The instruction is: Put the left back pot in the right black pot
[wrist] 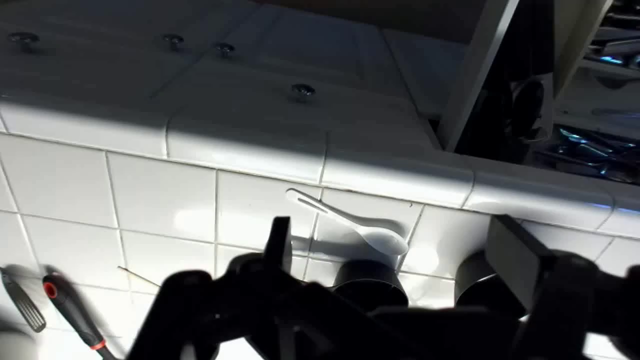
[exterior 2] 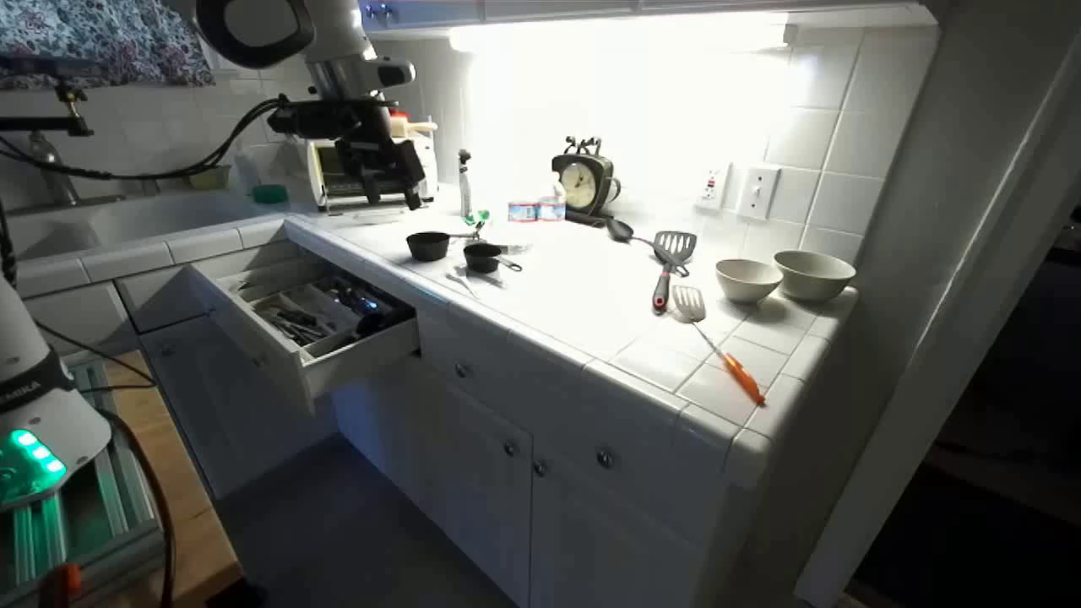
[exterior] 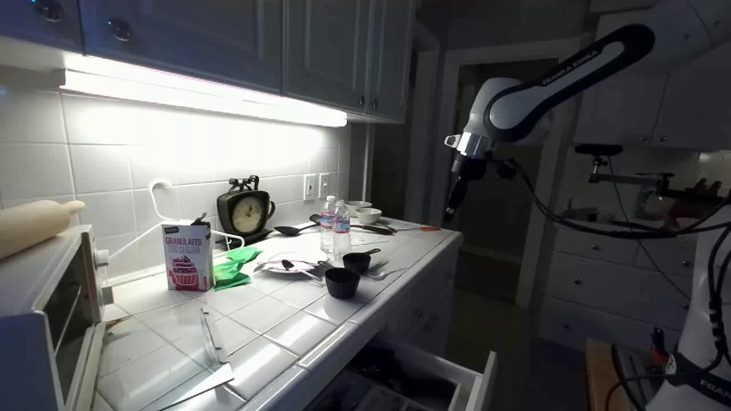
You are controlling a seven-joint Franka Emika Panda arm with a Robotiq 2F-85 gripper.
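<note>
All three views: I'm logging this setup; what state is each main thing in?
Gripper: open, holding nothing
Left black pot: upright, not nested
Right black pot: upright, not nested
Drawer: pulled open
Under-cabinet light: lit
Upper cabinet doors: shut
Water bottles: standing
Sugar carton: standing
Bowls: upright, unstacked

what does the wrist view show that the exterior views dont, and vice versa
Only the wrist view makes out the groove in the white plastic spoon.
Only the exterior views: the round-faced clock, the under-cabinet light and the wall outlet.
Shared: that spoon, the left black pot, the right black pot, the open drawer and the pincer.
</note>
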